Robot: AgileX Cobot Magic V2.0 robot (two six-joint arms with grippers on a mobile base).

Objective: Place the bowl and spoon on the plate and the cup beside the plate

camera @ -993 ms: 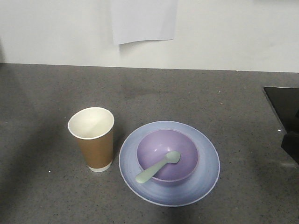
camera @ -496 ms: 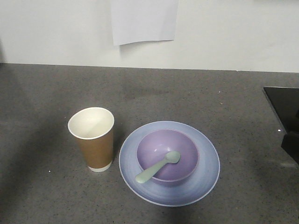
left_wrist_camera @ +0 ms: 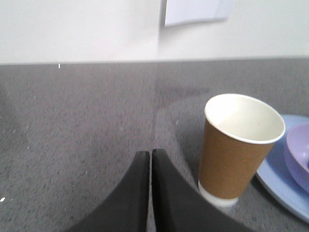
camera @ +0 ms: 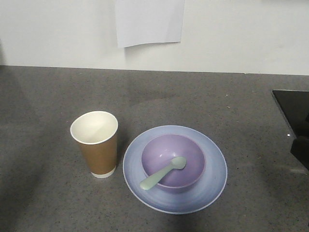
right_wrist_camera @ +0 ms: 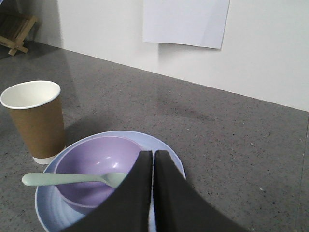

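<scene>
The lavender bowl [camera: 173,162] sits in the middle of the pale blue plate [camera: 207,186]. A mint-green spoon [camera: 163,173] lies in the bowl, its handle resting over the near-left rim. Just left of the plate stands the brown paper cup [camera: 95,143], upright and apart from it. In the left wrist view my left gripper [left_wrist_camera: 150,153] is shut and empty, on the near left of the cup [left_wrist_camera: 236,150]. From the right wrist camera, my right gripper [right_wrist_camera: 153,153] is shut and empty, off to the right of the plate.
A white sheet of paper [camera: 149,21] hangs on the wall behind the grey counter [camera: 193,96]. A black object [camera: 295,121] juts in at the right edge. A wooden stand [right_wrist_camera: 14,31] shows at the far left in the right wrist view.
The bowl, spoon, plate and cup have not moved. Only the faint shadows on the counter have shifted slightly.
</scene>
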